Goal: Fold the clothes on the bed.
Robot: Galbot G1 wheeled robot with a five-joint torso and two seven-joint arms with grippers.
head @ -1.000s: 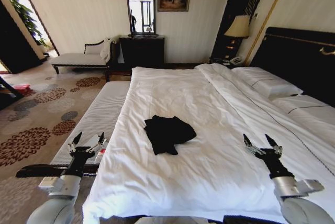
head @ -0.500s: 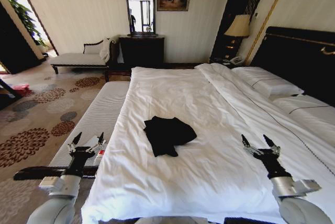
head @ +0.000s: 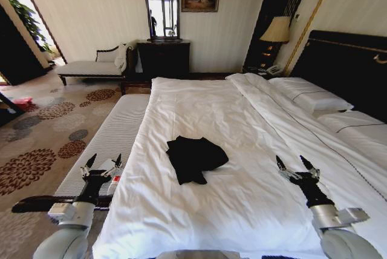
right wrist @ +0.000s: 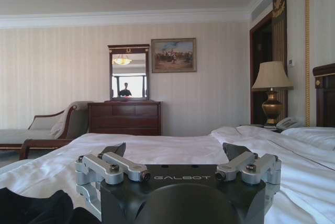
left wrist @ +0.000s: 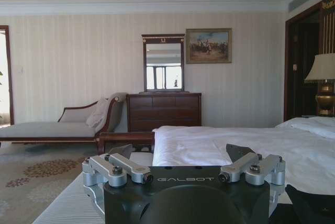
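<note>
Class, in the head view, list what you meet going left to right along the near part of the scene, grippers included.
Left gripper → padded bench → black T-shirt lying on the bed → right gripper.

Soft matt black cloth T-shirt (head: 195,158) lies on smooth white cotton-like duvet (head: 242,198); dark glossy wooden headboard (head: 347,65).

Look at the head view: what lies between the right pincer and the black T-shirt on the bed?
Only bare white duvet. In the head view, nothing else sits between the open right pincer and the crumpled black T-shirt.
</note>
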